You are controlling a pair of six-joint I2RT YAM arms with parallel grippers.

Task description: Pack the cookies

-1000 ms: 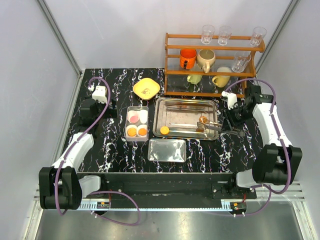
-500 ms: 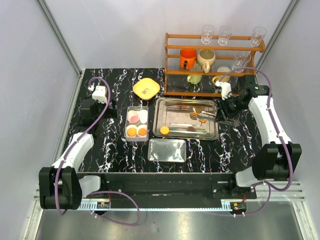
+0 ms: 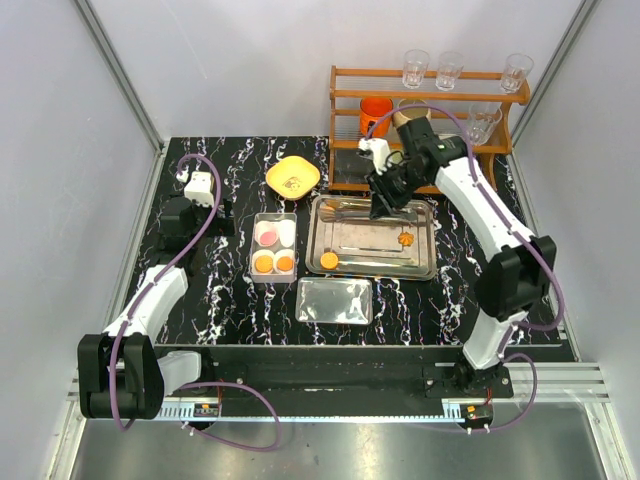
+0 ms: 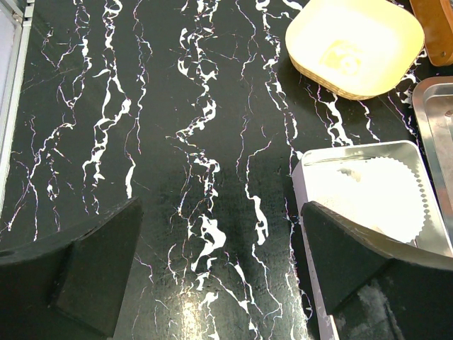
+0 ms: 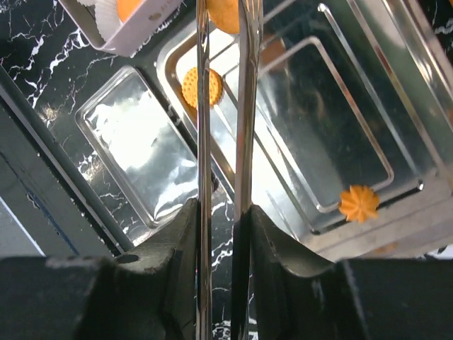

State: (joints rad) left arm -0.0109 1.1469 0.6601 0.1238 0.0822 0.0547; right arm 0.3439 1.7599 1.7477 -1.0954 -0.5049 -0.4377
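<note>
- Since a second ago, the right gripper (image 3: 384, 204) has swung from the steel tray's (image 3: 372, 277) right side to its back left part, in front of the wooden rack (image 3: 430, 130). The left arm is unchanged.
- The right gripper is clamped on steel tongs (image 5: 202, 142), whose blades are narrow and nearly parallel.
- The tongs' long axis runs straight up the right wrist view, with the tips toward the white container (image 3: 251, 250).
- An orange patch shows between the blades at that view's top edge; I cannot tell whether it is gripped.
- The cookies are flat round discs with no long axis.
- The flower cookie (image 3: 405, 238) lies in the tray's right half, and the round cookie (image 3: 329, 260) lies near its front left corner.
- The container holds a pink cookie (image 3: 265, 233) and two orange cookies (image 3: 263, 263).
- The left gripper (image 4: 221, 276) is spread wide over the table (image 4: 177, 142), holding nothing.
</note>
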